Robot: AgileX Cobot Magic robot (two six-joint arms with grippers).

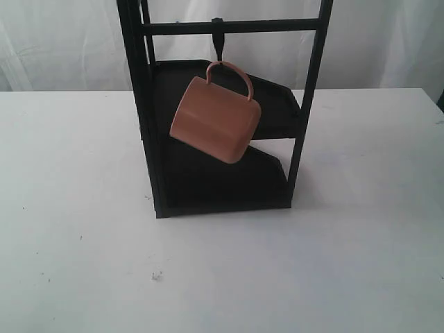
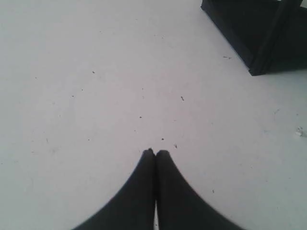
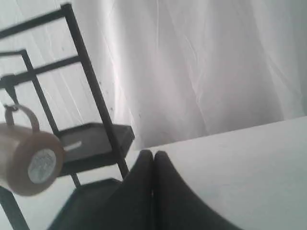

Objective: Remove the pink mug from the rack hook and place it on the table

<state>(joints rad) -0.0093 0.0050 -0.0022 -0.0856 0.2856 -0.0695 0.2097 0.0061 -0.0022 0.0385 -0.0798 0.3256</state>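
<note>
The pink mug hangs tilted by its handle on the rack hook, above the worktop. My left pincer and right pincer are both pressed together, empty. A snagged handle could tip the rack.

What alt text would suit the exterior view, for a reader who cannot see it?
A pink mug hangs tilted by its handle from a short black hook on the top crossbar of a tall black two-shelf rack. The rack stands on a white table, with a white curtain behind.
</note>
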